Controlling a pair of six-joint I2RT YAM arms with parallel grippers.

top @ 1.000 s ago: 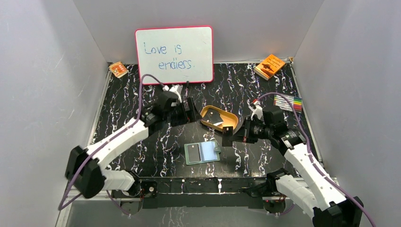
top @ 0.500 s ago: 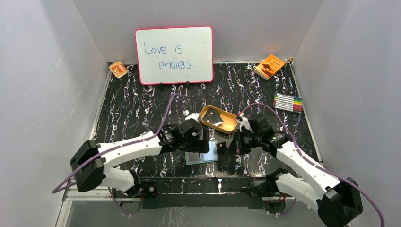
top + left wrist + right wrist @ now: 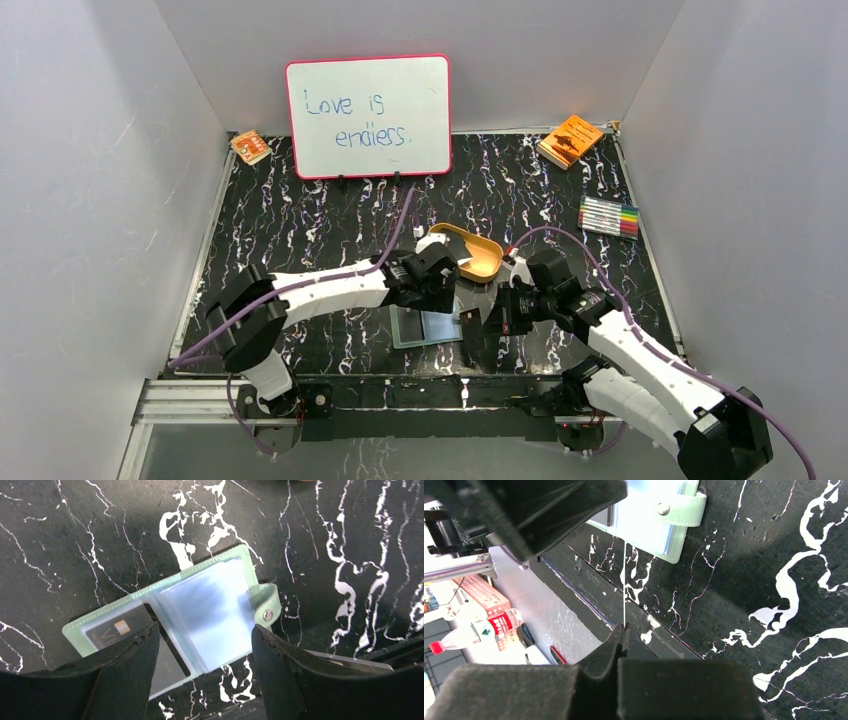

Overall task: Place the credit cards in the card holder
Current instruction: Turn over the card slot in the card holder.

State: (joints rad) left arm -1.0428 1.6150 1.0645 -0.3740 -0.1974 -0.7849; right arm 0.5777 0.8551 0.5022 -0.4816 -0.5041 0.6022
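- Card holder [image 3: 210, 605]: sage-green, lying open and flat on the desk [image 3: 300, 230] near its front edge. Clear sleeves face up and the snap tab [image 3: 265, 611] is folded out to one side, presumably so the sleeve mouths can be reached.
- Stowed credit card [image 3: 117, 630]: dark, chip showing, seated in the sleeve on the half away from the tab.
- Loose credit card [image 3: 624, 580]: seen edge-on as a thin pale line, off the desk, its free end at the holder's tab-side edge. It is held thin side forward, apparently to slide into a sleeve.
- Right fingers [image 3: 599, 655]: clenched on the near end of the loose credit card.
- Left fingers [image 3: 125, 670]: released and partly open, straddling the holder from above. Contact with it cannot be told. They are likely placed to pin the holder or lift a sleeve while the card goes in.
- Tray [image 3: 484, 262]: tan-orange, just behind both wrists, contents hidden.
- Judgement: one card is in, and insertion of the loose one is not yet done.
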